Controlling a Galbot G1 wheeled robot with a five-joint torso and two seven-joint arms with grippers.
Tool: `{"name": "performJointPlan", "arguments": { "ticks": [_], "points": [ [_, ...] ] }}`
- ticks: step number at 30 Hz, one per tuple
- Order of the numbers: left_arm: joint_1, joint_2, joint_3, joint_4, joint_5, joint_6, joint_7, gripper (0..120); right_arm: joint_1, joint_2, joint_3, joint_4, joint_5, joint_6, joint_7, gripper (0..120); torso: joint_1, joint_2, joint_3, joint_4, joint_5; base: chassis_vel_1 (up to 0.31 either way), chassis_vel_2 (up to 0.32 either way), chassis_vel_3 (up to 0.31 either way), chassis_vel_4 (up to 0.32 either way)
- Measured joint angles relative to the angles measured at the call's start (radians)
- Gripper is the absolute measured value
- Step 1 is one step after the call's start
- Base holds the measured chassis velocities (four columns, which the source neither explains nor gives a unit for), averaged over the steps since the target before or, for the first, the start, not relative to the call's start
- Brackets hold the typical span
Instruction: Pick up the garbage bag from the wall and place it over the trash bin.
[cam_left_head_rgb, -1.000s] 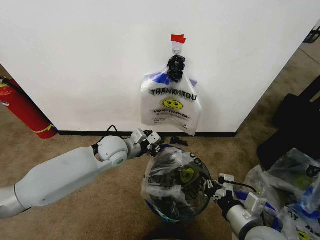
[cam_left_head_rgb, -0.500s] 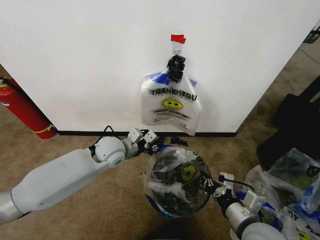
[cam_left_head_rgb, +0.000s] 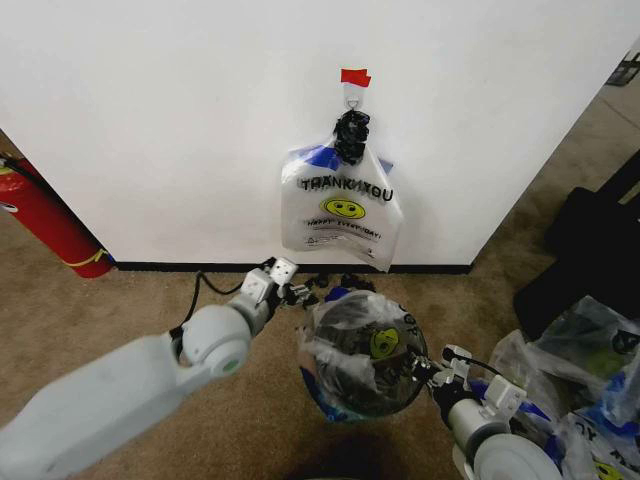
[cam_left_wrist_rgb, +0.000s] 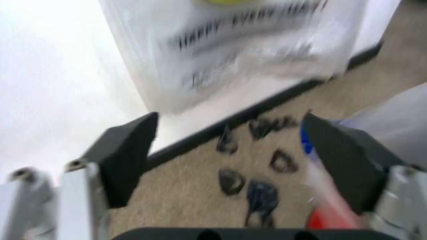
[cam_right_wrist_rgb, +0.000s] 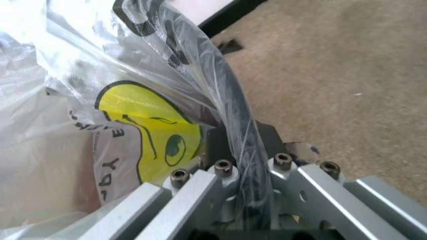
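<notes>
Right wrist view: right tool (cam_right_wrist_rgb: 243, 165) pinches garbage bag (cam_right_wrist_rgb: 127, 115) over trash bin (cam_right_wrist_rgb: 233, 130) rim.

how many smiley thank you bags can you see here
2 clearly: one garbage bag hangs from the hook on the wall, another is draped over the trash bin. The bags at right may hold more.

Tight room around the trash bin (cam_left_head_rgb: 362, 352)

A bag stretched over the trash bin covers its mouth. The right gripper (cam_left_head_rgb: 432, 372) is clamped on the rim at its right, the left gripper (cam_left_head_rgb: 298, 293), jaws apart, stands just behind-left. Behind it lie black scraps (cam_left_head_rgb: 350, 282) on carpet, then the wall (cam_left_head_rgb: 180, 130) with a hanging garbage bag (cam_left_head_rgb: 342, 208). Lumpy bags (cam_left_head_rgb: 585, 375) crowd its right; bare carpet lies left.
</notes>
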Motion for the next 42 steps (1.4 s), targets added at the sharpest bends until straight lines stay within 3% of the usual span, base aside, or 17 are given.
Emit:
{"name": "performJointPlan", "arguments": {
  "ticks": [3,5,8,11,14,17,22,25,27,31,34,42],
  "points": [
    [0.025,0.005,-0.008,-0.066,-0.002,-0.003,-0.011,97,-0.008,0.021,0.001,0.009,-0.015,0.016,0.019,0,0.000,0.000,0.000,0.0000,0.0004,0.000,0.000,0.000,0.000],
    [0.037,0.002,0.001,-0.135,-0.014,0.000,-0.006,99,-0.025,0.050,0.006,0.037,-0.052,0.040,0.028,0,0.000,0.000,0.000,-0.0017,-0.0003,0.000,0.000,0.000,0.000],
    [0.052,0.002,0.005,-0.175,-0.019,0.011,0.000,96,-0.024,0.060,0.005,0.049,-0.066,0.049,0.033,0,0.000,0.000,0.000,-0.0016,-0.0003,0.000,0.000,0.000,0.000],
    [0.106,-0.004,0.007,-0.244,-0.025,0.040,0.010,85,-0.016,0.075,-0.003,0.065,-0.101,0.059,0.044,0,0.000,0.000,0.000,-0.0001,0.0000,0.000,0.000,0.000,0.000],
    [0.120,-0.011,0.026,-0.266,-0.029,0.079,0.047,68,-0.034,0.077,-0.008,0.050,-0.199,0.104,0.023,0,0.000,0.000,0.000,-0.0006,0.0000,0.000,0.000,0.000,0.000],
    [0.102,-0.013,0.039,-0.262,-0.034,0.094,0.061,65,-0.038,0.077,-0.009,0.046,-0.232,0.122,0.019,0,0.000,0.000,0.000,-0.0008,0.0006,0.000,0.000,0.000,0.000],
    [-0.015,-0.073,0.098,-0.232,-0.161,0.150,0.072,39,-0.052,0.087,-0.026,0.056,-0.344,0.179,0.004,0,0.000,0.000,0.000,-0.0009,0.0000,0.000,0.000,0.000,0.000],
    [-0.031,-0.087,0.106,-0.224,-0.195,0.158,0.064,35,-0.055,0.092,-0.030,0.055,-0.358,0.187,0.002,0,0.000,0.000,0.000,-0.0008,0.0001,0.000,0.000,0.000,0.000],
    [-0.055,-0.106,0.116,-0.204,-0.234,0.167,0.050,23,-0.055,0.097,-0.034,0.045,-0.373,0.195,-0.001,0,0.000,0.000,0.000,-0.0006,0.0001,0.000,0.000,0.000,0.000],
    [-0.088,-0.135,0.131,-0.176,-0.271,0.202,-0.012,14,-0.050,0.100,-0.038,0.028,-0.390,0.199,-0.006,0,0.000,0.000,0.000,-0.0006,0.0000,0.000,0.000,0.000,0.000],
    [-0.135,-0.188,0.152,-0.141,-0.371,0.269,-0.141,0,-0.038,0.104,-0.042,0.013,-0.396,0.179,-0.008,0,0.000,0.000,0.000,-0.0006,0.0000,0.000,0.000,0.000,0.000],
    [-0.205,-0.310,0.215,-0.053,-0.453,0.274,-0.201,0,-0.015,0.107,-0.037,-0.014,-0.398,0.172,0.001,0,0.000,0.000,0.000,-0.0006,0.0002,0.000,0.000,0.000,0.000]
  ]
}}
